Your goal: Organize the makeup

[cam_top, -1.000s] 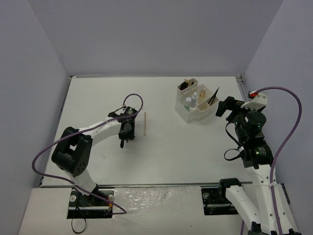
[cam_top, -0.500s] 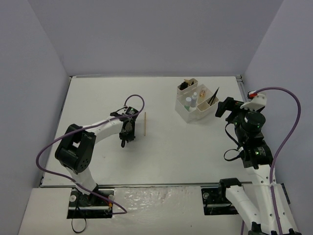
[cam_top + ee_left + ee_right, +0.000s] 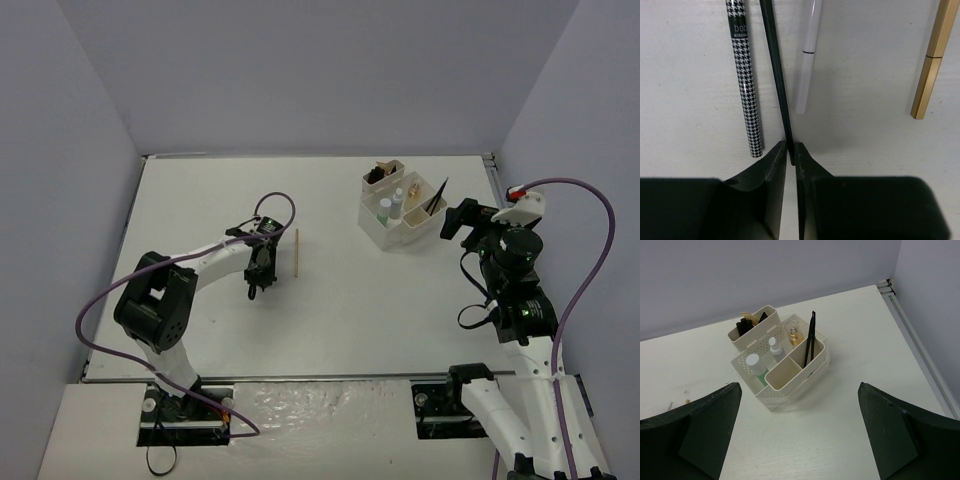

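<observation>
1. The black pencil (image 3: 777,75) was pinched only at its near end, at the fingertips of the left gripper (image 3: 791,155). Judged risk: with so shallow a hold it could pivot or slip out on lifting.
2. The houndstooth pencil (image 3: 745,80) lay just beside it on the left, its end close to the left finger. The white pencil (image 3: 807,55) lay just to the right. Judged risk: a skewed lift could drag or roll either one.
3. Judged risk: a long pencil held by one end could swing and strike a wall of the box (image 3: 790,385) instead of dropping in.
4. Position: the black pencil lay flat on the table (image 3: 380,300), running straight away from the left gripper, whose jaws stood nearly together on it.
5. The gold pencil (image 3: 932,60) lay well apart to the right.
6. The right gripper (image 3: 798,395) stood wide open and held nothing, facing the box.
</observation>
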Tool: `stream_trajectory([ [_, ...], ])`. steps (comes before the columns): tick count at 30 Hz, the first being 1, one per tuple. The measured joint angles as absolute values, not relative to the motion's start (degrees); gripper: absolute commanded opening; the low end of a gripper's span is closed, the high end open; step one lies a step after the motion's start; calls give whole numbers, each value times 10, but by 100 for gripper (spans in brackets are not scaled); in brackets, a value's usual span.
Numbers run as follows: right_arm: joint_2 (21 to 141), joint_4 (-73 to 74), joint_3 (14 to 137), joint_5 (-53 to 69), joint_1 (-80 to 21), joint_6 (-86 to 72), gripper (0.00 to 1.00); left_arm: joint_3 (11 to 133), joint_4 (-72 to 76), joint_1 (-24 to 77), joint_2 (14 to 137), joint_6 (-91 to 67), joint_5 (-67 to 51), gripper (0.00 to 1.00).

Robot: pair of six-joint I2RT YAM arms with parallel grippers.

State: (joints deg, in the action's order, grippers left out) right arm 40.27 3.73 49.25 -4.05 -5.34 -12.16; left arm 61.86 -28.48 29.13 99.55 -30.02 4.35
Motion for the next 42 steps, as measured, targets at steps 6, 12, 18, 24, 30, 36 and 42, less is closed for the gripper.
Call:
stream_trajectory([
  [6,403,37,493,-41,-53,-122,100,626,-287,291,1002,-300,43,0],
  [12,403,37,493,-41,-53,-121,100,628,-290,290,1002,-300,43,0],
  [18,403,37,493,-41,-53,-121,100,629,-296,289,1001,-300,43,0],
  [24,403,37,493,-12,-59,-118,100,633,-313,289,955,-300,43,0],
  [30,428,40,513,102,-74,-113,99,643,-293,310,833,-285,46,0],
  [36,483,38,549,246,-82,-121,98,633,-224,374,734,-232,27,0],
  [42,531,34,575,343,-105,-150,96,613,-150,458,679,-150,4,0],
])
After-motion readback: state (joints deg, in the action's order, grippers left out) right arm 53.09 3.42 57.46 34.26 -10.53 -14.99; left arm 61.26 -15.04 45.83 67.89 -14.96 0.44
